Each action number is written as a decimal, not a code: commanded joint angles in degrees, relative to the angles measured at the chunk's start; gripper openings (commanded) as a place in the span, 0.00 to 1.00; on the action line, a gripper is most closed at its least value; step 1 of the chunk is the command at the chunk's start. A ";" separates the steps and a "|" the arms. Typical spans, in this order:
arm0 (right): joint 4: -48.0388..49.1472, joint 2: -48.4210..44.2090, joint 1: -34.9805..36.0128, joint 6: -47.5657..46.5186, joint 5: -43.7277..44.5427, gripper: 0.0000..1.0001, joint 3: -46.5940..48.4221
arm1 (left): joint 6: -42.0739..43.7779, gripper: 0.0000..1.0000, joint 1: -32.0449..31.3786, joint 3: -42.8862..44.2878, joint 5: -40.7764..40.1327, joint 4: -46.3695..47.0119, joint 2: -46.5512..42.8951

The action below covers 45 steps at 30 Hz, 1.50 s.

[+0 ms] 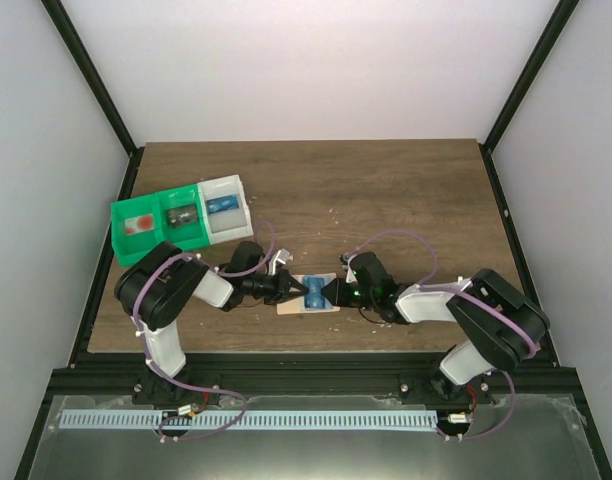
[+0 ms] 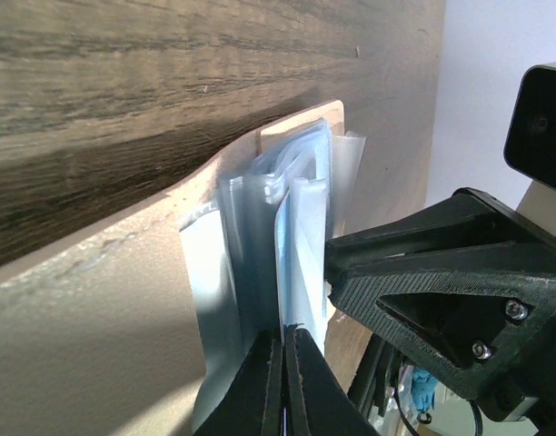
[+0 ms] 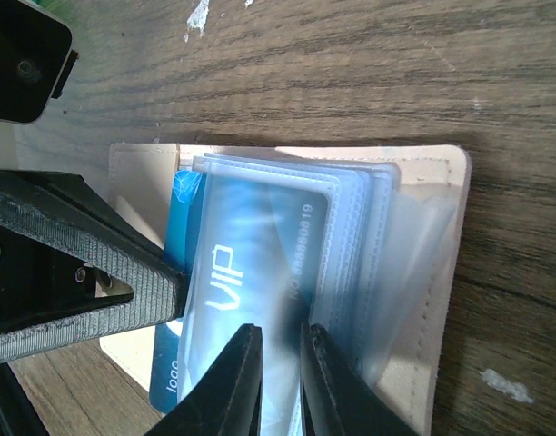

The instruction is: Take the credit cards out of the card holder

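The tan card holder (image 1: 294,309) lies open near the table's front edge, between both grippers. Its clear sleeves (image 3: 369,236) are fanned up. A dark card marked VIP (image 3: 260,263) sits inside a sleeve. A blue credit card (image 3: 173,354) sticks out of the sleeves on the left. My left gripper (image 2: 283,331) is shut on this blue card's thin edge (image 2: 301,263). My right gripper (image 3: 281,331) is closed from the opposite side on the stack of clear sleeves, its fingers a narrow gap apart. The two grippers' tips nearly meet over the holder (image 2: 96,300).
A green bin (image 1: 151,225) and a joined white bin (image 1: 226,208) holding small items stand at the back left of the wooden table (image 1: 386,190). The table's front edge runs just in front of the holder. Black frame posts border both sides.
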 commanded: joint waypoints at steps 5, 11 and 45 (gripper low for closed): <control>-1.17 1.72 0.13 0.19 0.95 0.14 -1.15 | 2.93 0.00 0.79 -0.42 0.40 -1.57 -0.86; -2.03 2.00 0.16 -0.15 1.73 0.13 -1.08 | 3.62 0.00 2.57 -1.11 1.53 -1.91 -1.83; 14.29 -2.05 -4.79 8.40 -16.47 0.01 -6.53 | -15.05 0.00 3.42 -8.00 11.36 33.67 5.74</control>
